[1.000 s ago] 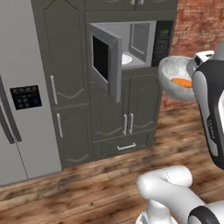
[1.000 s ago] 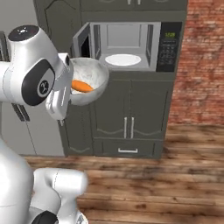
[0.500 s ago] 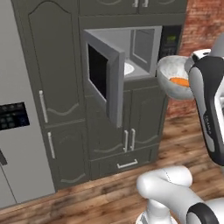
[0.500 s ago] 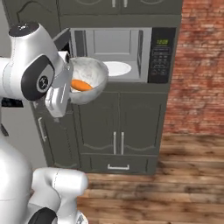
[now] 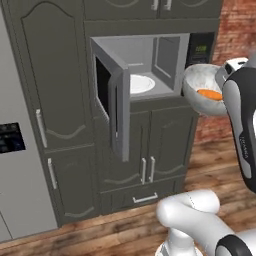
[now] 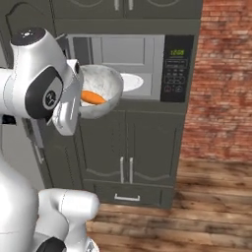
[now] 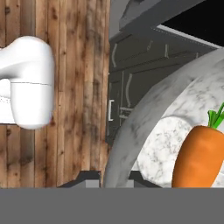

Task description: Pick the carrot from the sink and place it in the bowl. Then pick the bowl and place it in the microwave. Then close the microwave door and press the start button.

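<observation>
My gripper (image 7: 114, 177) is shut on the rim of the pale grey-white bowl (image 5: 201, 89), held up in the air in front of the microwave (image 5: 150, 55). The orange carrot (image 5: 210, 94) lies inside the bowl (image 6: 103, 88), its green top showing in the hand view (image 7: 201, 155). The microwave door (image 5: 113, 107) stands swung open to the left. A white turntable plate (image 6: 129, 81) sits in the cavity. The black keypad (image 6: 176, 69) with its green display is to the right of the cavity. The bowl hangs just right of the opening in the left base view. The sink is out of view.
Dark grey cabinets (image 5: 147, 150) run below and beside the microwave. A silver fridge (image 5: 15, 165) stands at the far left. A brick wall (image 6: 221, 83) rises on the right. Wooden floor (image 6: 197, 206) lies ahead of the base.
Both base views have shifted: the fridge slides off to the left and the microwave comes nearer and more central. The bowl with the carrot stays gripped in the same pose.
</observation>
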Robot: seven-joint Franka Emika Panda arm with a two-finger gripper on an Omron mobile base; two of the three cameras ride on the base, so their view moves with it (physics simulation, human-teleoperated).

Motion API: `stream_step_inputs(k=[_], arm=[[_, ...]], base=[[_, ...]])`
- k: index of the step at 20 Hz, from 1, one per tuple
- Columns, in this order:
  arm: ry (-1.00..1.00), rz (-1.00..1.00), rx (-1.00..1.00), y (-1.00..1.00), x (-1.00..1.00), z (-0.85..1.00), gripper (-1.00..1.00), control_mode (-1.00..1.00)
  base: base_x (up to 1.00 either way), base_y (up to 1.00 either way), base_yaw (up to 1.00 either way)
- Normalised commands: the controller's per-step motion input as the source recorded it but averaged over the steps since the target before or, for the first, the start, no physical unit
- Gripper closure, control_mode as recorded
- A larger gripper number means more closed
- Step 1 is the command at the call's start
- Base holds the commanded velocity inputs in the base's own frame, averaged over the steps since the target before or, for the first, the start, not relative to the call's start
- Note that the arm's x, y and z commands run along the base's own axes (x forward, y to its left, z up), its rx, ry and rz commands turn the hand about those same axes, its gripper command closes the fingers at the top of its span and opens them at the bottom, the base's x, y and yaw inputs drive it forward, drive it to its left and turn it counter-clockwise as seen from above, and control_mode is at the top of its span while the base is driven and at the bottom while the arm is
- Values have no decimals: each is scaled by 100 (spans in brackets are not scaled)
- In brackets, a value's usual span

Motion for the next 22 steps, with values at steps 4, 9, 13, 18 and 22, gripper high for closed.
stream_step_inputs(k=[4,9,13,18,22], arm=[[0,0,0,0,0,0,100,100],[0,0,0,0,0,0,100,100],[0,0,0,0,0,0,100,100],[0,0,0,0,0,0,100,100],[0,0,0,0,0,0,100,100]], base=[[84,-1,16],[39,-17,5],[28,-12,1],[41,-6,0],[35,-1,0]])
